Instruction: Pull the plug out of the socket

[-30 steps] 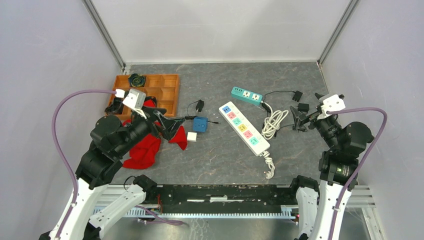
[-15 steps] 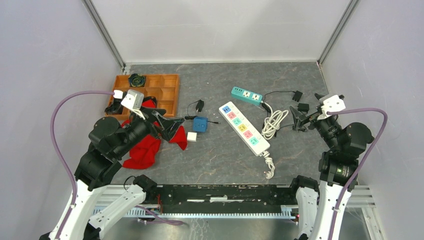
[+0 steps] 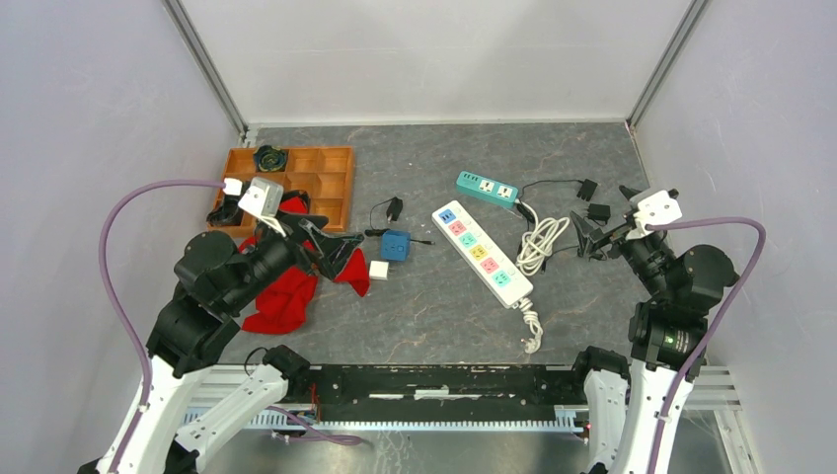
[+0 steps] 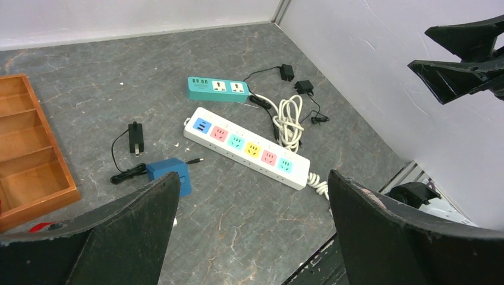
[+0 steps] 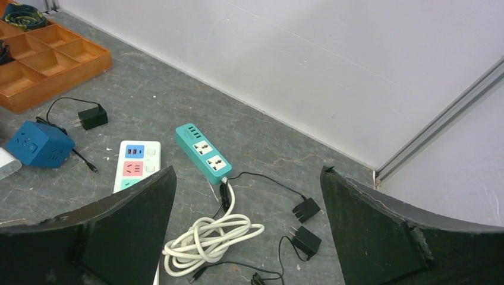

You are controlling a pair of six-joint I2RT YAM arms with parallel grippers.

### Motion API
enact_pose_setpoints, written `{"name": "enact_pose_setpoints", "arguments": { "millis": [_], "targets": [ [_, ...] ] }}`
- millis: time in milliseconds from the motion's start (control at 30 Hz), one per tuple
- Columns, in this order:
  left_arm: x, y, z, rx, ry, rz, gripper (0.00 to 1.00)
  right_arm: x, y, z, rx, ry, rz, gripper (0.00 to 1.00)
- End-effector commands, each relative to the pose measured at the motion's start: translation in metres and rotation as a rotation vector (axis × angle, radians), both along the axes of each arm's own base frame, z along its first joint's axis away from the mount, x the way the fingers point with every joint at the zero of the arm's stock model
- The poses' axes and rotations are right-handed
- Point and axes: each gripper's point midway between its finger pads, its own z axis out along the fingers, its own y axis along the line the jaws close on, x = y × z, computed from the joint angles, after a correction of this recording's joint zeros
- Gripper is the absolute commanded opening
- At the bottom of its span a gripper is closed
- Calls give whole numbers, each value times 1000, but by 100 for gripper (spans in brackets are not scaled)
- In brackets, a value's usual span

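A white power strip (image 3: 481,253) with coloured sockets lies mid-table, and a teal power strip (image 3: 487,188) lies behind it. No plug shows in their top faces. A blue cube socket (image 3: 395,244) sits left of them, with a thin black cord running to a black plug (image 3: 393,207). I cannot tell whether that cord is plugged into the cube. My left gripper (image 3: 337,247) is open and empty, raised just left of the cube (image 4: 169,172). My right gripper (image 3: 589,237) is open and empty, raised right of the coiled white cable (image 3: 539,243). The teal strip also shows in the right wrist view (image 5: 204,152).
A wooden compartment tray (image 3: 326,183) is at the back left. A red cloth (image 3: 286,296) lies under my left arm. A small white cube (image 3: 379,270) lies by the blue one. Two black adapters (image 5: 306,209) (image 5: 308,240) lie loose right of the teal strip.
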Motion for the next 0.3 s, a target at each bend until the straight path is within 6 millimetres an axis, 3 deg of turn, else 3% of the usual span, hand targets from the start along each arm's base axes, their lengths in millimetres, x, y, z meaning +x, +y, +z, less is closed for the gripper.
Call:
{"name": "enact_pose_setpoints", "arguments": {
  "millis": [0,267],
  "targets": [
    [-3,-2,3,-31,7,-11,100,-1,1,3,12,-10,5,98],
    [0,-1,-3,-25,14,-1,100,1,-2,0,12,-8,-14,98]
  ]
}}
